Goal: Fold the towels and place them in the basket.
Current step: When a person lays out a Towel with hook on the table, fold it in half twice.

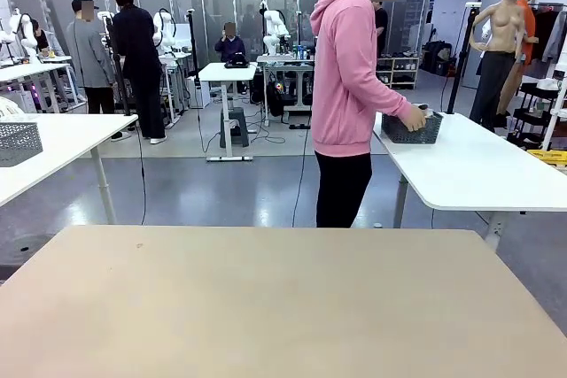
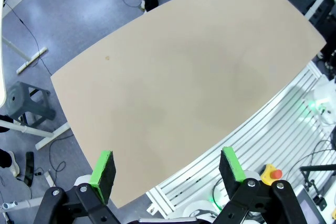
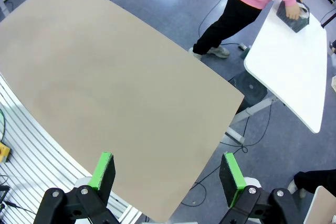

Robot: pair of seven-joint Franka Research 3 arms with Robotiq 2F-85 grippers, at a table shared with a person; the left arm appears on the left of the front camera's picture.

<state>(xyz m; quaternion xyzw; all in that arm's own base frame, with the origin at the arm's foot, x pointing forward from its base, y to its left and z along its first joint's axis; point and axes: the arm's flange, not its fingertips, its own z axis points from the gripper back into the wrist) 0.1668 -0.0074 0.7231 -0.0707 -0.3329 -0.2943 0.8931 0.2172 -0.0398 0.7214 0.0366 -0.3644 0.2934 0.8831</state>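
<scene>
1. While both arms hang above its near side, the tan table (image 1: 266, 307) spreads wide below them. Its far edge runs straight across the front view and the corners are rounded.
2. Left gripper (image 2: 167, 169): jaws spread wide, nothing between the green pads (image 2: 103, 171). It sits over the table's near edge. White slatted rails (image 2: 262, 140) and a red stop button (image 2: 270, 173) lie just outside that edge.
3. Right gripper (image 3: 167, 172): jaws likewise wide apart, gripping nothing. It sits over a near corner, with grey floor (image 3: 173, 3) beyond the edge.
4. A strip of floor separates the tan table's far edge from the person in a pink hoodie (image 1: 350, 68). The white side table (image 1: 478, 174) at picture right stands close to the tan table's far right corner.
5. The basket (image 1: 412, 127), dark mesh, stands on the white side table near its far left edge. The person is turned toward it, with a hand (image 1: 414, 118) on its rim.
6. What lies in the basket I cannot tell; it is too small, and the hand covers part of it.
7. A second, paler mesh basket (image 1: 18, 142) sits on another white table (image 1: 71, 139) at picture left. Its contents are unreadable.
8. The right wrist view gives the dark basket from above, near that table's corner.
9. The left wrist view gives a grey stool (image 2: 26, 100) on the floor beside the tan table's side edge.
</scene>
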